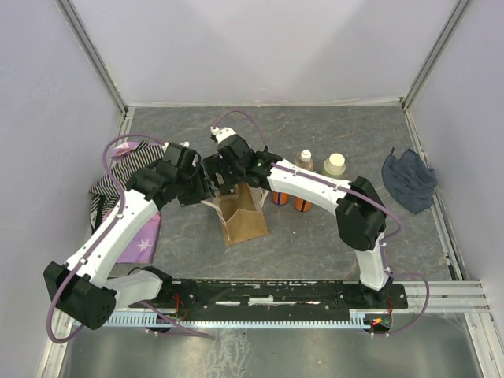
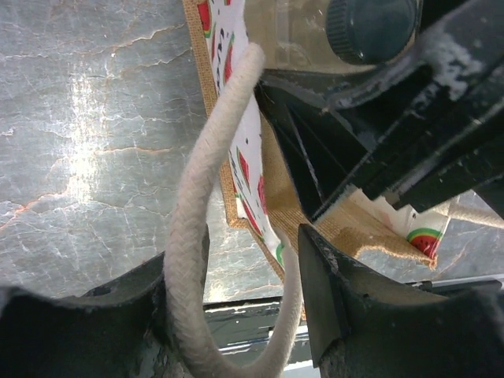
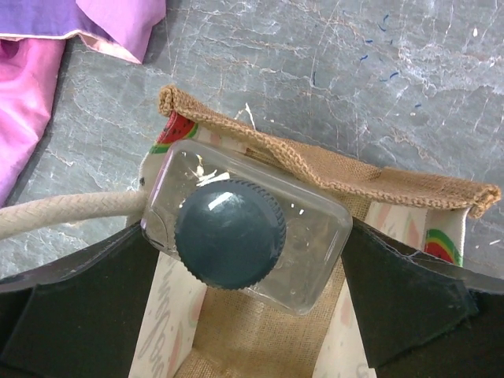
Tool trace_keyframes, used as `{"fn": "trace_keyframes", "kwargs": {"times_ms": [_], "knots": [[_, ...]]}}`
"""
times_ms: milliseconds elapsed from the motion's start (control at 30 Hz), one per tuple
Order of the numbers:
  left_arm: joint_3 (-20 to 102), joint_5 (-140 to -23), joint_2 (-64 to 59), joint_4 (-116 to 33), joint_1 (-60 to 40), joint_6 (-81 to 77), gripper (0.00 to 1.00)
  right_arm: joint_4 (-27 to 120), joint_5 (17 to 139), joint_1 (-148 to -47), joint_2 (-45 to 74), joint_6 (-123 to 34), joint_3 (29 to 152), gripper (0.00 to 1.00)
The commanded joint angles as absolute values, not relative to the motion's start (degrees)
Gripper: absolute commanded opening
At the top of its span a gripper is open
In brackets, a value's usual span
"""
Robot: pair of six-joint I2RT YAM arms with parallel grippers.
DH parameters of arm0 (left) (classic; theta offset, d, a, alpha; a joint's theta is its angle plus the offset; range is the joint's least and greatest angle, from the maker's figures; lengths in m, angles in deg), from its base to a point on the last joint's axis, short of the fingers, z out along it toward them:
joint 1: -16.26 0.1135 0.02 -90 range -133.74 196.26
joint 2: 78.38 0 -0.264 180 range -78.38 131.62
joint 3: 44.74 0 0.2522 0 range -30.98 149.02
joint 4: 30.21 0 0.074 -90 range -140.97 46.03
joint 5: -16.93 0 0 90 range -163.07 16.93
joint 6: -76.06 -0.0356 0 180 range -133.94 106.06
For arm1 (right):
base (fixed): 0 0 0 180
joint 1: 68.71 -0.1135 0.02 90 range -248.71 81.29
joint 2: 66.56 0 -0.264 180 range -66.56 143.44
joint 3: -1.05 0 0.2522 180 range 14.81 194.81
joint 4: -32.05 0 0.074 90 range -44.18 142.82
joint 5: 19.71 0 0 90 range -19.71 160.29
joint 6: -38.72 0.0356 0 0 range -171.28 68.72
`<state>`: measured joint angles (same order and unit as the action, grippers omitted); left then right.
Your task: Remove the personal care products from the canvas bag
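The canvas bag [image 1: 242,219] stands open mid-table. My right gripper [image 3: 248,244] is over its mouth, shut on the clear square bottle with a dark cap [image 3: 232,232], which sits at rim height above the bag [image 3: 331,177]. That bottle also shows in the left wrist view [image 2: 370,27]. My left gripper [image 2: 253,260] is at the bag's left side; its jaws are narrowed on the cream rope handle [image 2: 197,205], both strands of the loop against the fingers. On the table right of the bag stand two orange-and-blue bottles [image 1: 280,197] [image 1: 302,205], the amber bottle [image 1: 305,161] and the cream bottle [image 1: 335,164].
Striped and purple clothes [image 1: 118,185] lie left of the bag, under my left arm; the purple cloth [image 3: 47,47] shows in the right wrist view. A blue-grey cloth [image 1: 409,181] lies at the right edge. The black mounting rail [image 1: 276,295] runs along the near edge.
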<state>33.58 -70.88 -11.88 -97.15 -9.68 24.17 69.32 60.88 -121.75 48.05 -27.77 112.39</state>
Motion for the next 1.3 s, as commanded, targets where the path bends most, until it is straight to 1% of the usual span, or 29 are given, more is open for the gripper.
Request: {"fn": "trace_keyframes", "kwargs": {"times_ms": [0, 233, 333, 400, 700, 867, 1133, 1267], "knots": [[34.2, -72.1, -13.7, -96.1, -9.5, 25.4, 0.56, 61.8, 62.3, -122.0, 49.2, -33.4, 113.2, 1.0], [34.2, -71.3, -13.8, -96.9, -9.6, 24.8, 0.57, 58.9, 66.5, -121.6, 49.7, -42.2, 110.8, 1.0], [34.0, -71.3, -13.7, -96.9, -9.6, 24.8, 0.56, 58.9, 67.0, -121.5, 49.8, -42.1, 110.8, 1.0], [33.9, -71.4, -13.6, -96.6, -9.5, 24.9, 0.56, 59.0, 65.1, -121.5, 50.0, -39.6, 111.1, 1.0], [33.1, -71.7, -13.4, -96.1, -9.5, 24.9, 0.56, 62.6, 47.6, -123.2, 51.9, -29.1, 113.5, 1.0], [33.1, -71.7, -13.5, -96.0, -9.5, 24.9, 0.56, 65.1, 39.2, -125.0, 54.2, -26.6, 117.3, 1.0], [33.1, -71.6, -13.8, -96.1, -9.6, 24.9, 0.57, 65.1, 29.6, -125.9, 55.6, -22.7, 120.6, 1.0], [33.1, -71.6, -13.7, -96.2, -9.6, 24.9, 0.56, 68.0, 26.0, -125.9, 57.6, -21.4, 124.8, 1.0]]}}
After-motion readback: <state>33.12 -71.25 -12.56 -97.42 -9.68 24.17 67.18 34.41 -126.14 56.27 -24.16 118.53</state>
